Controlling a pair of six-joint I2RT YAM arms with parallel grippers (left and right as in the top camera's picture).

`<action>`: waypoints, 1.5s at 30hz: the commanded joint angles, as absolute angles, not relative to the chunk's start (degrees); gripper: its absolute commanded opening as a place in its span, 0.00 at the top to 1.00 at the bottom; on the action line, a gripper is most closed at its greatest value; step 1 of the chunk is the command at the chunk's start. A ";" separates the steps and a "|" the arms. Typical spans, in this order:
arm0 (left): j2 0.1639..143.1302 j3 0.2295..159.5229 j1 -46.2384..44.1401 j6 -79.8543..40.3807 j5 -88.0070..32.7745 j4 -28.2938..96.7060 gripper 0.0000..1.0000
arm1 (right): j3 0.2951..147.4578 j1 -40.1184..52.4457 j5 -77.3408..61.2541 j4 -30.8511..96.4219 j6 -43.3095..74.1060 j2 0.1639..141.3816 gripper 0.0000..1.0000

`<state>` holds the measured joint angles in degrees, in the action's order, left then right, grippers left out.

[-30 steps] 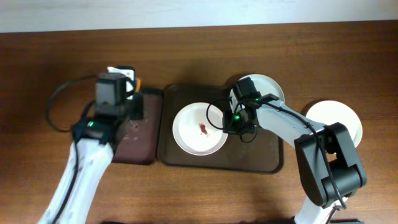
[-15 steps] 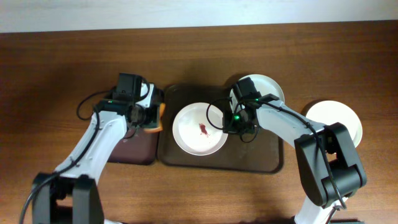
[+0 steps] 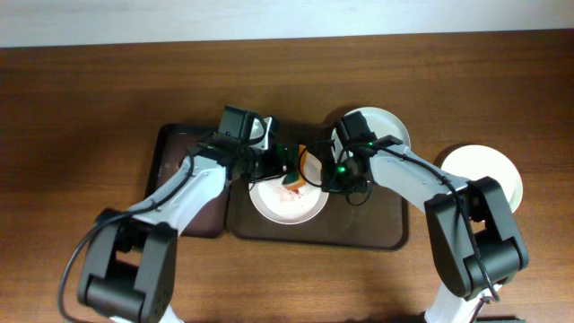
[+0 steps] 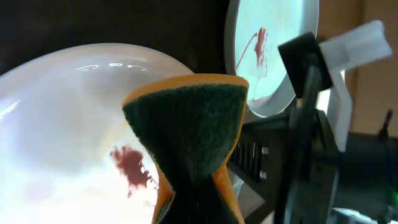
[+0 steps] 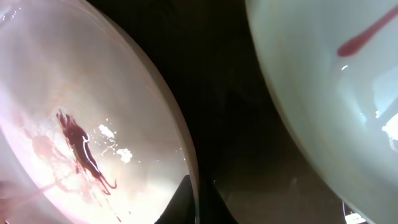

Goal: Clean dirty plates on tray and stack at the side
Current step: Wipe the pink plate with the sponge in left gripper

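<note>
Tray w/ 2 red-smeared plates; sponge over one.

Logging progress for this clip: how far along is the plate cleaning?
Done: the side plate sits off the tray, apparently clean. In hand: left gripper holds a sponge over the smeared centre plate, right gripper at its rim. Left: that plate, the smeared rear plate, stacking.

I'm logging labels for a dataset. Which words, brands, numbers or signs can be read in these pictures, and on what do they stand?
None: no text can be read in any view.
The sponge, plate, tray and dark tray bear no marks.
The right arm shows a green light but no lettering.
</note>
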<state>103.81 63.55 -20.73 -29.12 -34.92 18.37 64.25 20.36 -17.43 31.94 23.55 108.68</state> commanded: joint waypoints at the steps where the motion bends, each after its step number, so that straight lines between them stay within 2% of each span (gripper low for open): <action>1: 107.94 64.55 -21.21 -33.01 -41.06 16.86 1.00 | 63.66 20.99 -15.75 32.75 22.74 108.79 0.96; 4: 112.03 64.55 -21.52 -32.99 -45.76 15.57 1.00 | 63.66 20.99 -15.77 32.75 22.76 108.79 0.96; 10: 114.98 64.55 -22.13 -32.99 -45.60 17.02 1.00 | 63.66 20.99 -15.77 32.73 22.76 108.79 0.96; 16: 114.93 64.58 -22.00 -28.53 -21.82 26.74 1.00 | 63.66 20.99 -15.77 32.80 22.76 108.79 0.96; 22: 109.38 64.58 -18.65 -27.03 -15.70 27.99 1.00 | 63.66 20.99 -15.79 32.80 22.76 108.79 0.96; 25: 105.45 64.58 -18.24 -25.30 -18.28 28.21 1.00 | 63.66 20.99 -15.79 32.80 22.74 108.79 0.96; 28: 103.74 64.55 -19.73 -25.32 -27.42 28.18 1.00 | 63.66 20.99 -15.77 32.77 22.76 108.79 0.96; 33: 103.81 64.55 -23.46 -28.01 -27.66 28.80 1.00 | 63.66 20.99 -15.79 32.80 22.76 108.79 0.96; 37: 104.27 64.53 -25.52 -35.00 -28.10 28.95 1.00 | 63.66 20.99 -15.79 32.80 22.76 108.79 0.96; 45: 107.09 62.28 -27.11 -36.71 -33.74 24.45 1.00 | 63.66 20.99 -15.79 32.88 22.76 108.79 0.96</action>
<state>105.34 63.68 -26.70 -35.51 -29.74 24.84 64.25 20.36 -17.63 32.21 23.33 108.68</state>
